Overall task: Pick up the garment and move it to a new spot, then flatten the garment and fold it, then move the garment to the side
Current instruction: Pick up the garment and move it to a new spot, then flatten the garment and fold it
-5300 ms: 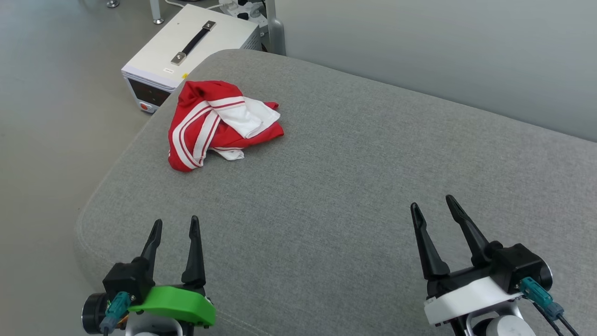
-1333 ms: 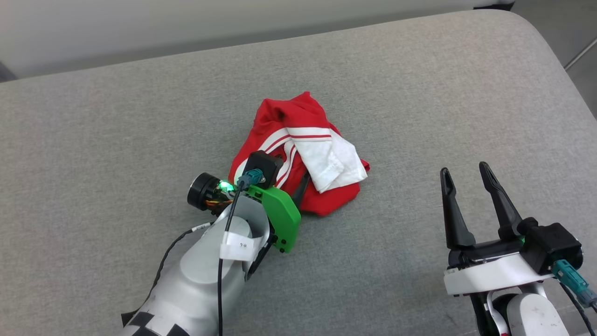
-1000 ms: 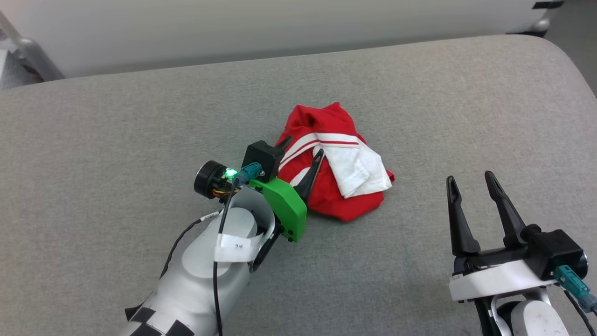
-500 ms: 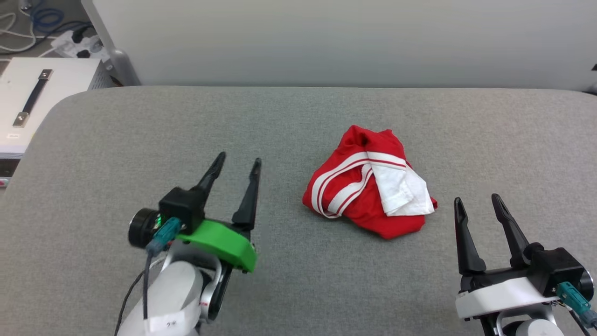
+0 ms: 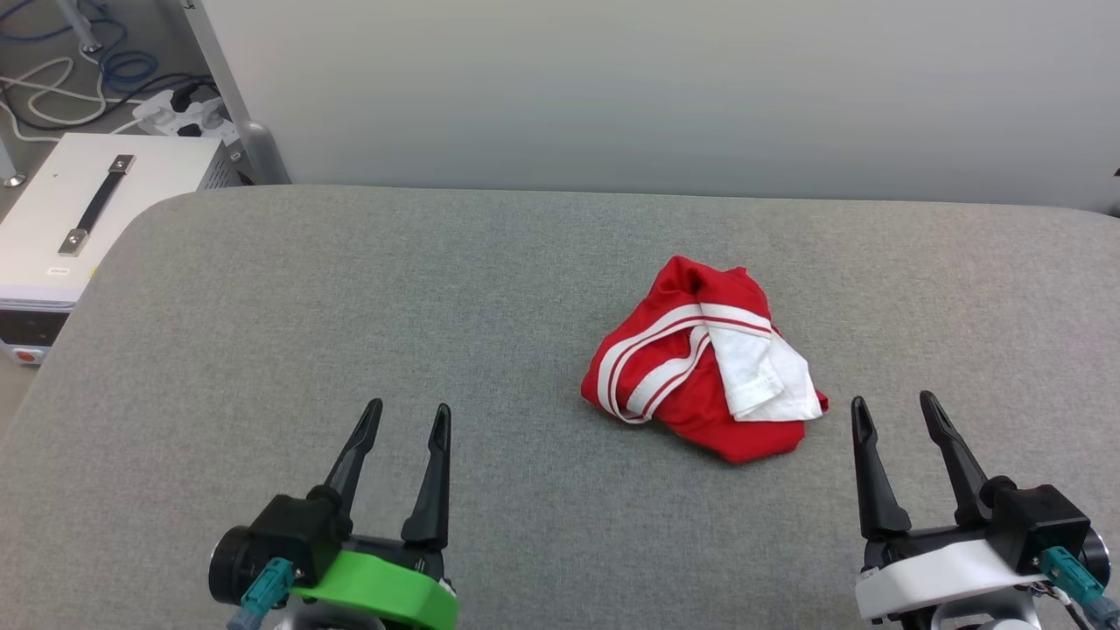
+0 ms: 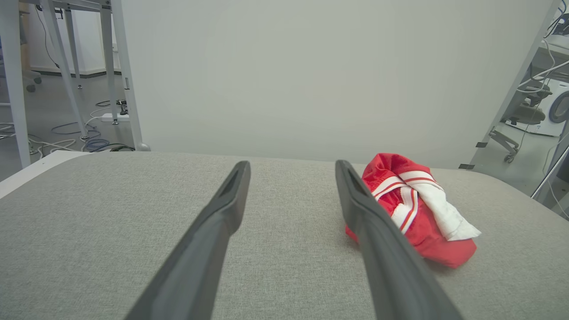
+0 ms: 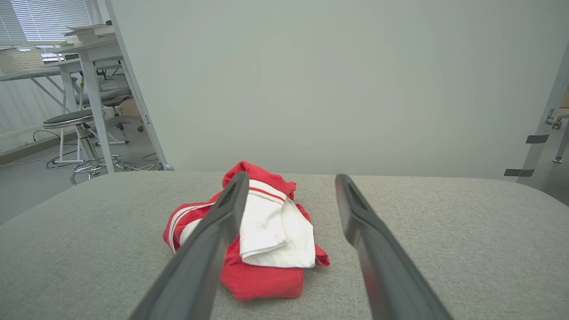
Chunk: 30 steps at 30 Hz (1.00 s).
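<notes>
The jersey is sitting in a crumpled heap on the grey pad, a bit right of centre and roughly midway between the near and far edges. A white sleeve is flopped over the top and the striped trim loops out on its left side. You can't see any chest lettering, it's all bunched inside. There's bare pad on every side of it, so my guess is this spot works for spreading it out, since a flattened shirt should have room here.

Neither gripper is touching it. The right gripper is the closer one, just off the heap's near-right corner. Its fingers are spread wide with nothing between them, and in its wrist view the pile sits straight ahead, partly behind one finger. The left gripper is well apart to the left, also wide open and empty, and from its wrist view the jersey is off to the right.

Both hang low at the near edge with fingers pointing at the wall. That reads to me like a ready pose, with the arms tucked out of the way so the head camera gets a clean look before flattening starts.

Off the pad's far left corner there's a white box with a strap handle, plus some cables on the floor. None of that matters here.
</notes>
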{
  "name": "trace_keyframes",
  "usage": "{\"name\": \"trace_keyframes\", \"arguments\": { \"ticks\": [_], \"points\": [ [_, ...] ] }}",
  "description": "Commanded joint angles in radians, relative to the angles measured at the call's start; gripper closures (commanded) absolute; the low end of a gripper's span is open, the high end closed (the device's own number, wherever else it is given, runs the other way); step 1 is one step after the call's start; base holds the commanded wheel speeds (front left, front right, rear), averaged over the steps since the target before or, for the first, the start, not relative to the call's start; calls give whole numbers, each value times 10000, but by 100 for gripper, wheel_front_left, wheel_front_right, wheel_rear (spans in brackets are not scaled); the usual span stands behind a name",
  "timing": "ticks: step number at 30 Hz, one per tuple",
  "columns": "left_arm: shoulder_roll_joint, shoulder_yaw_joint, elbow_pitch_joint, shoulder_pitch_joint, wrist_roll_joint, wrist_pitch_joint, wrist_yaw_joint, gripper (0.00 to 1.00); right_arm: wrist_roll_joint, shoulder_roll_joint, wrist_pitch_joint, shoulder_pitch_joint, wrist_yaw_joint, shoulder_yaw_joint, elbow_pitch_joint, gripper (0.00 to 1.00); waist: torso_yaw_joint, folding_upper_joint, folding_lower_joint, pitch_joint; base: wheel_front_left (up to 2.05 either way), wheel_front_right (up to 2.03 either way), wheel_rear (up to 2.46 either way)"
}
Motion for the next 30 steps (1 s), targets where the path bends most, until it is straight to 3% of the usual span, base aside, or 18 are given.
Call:
{"name": "trace_keyframes", "arguments": {
  "ticks": [1, 8, 22, 26, 30],
  "points": [
    [-139, 142, -49, 205, 168, -56, -191, 0, 45, -3, -47, 114, -11, 9, 16, 0, 3, 0, 0, -7, 0, 0, 0],
    [-475, 653, -27, 327, 896, -56, -817, 0, 41, -3, -47, 28, -11, 35, 25, 0, -24, 0, 0, 40, 0, 0, 0],
    [-793, 688, 202, 207, 1281, -56, -1119, 0, 538, -75, -17, -94, -11, 38, 399, 0, -78, 0, 0, 297, 0, 0, 0],
    [-829, 677, 230, 142, 1317, -57, -1134, 0, 924, -427, 895, -345, -11, 303, 538, 0, 7, 0, 0, 453, 0, 0, 0],
    [-897, 705, 255, 26, 944, -57, -1142, 0, 1878, -1121, 3496, -981, -11, 933, 325, 0, 86, 0, 0, 696, 0, 0, 0]
  ]
}}
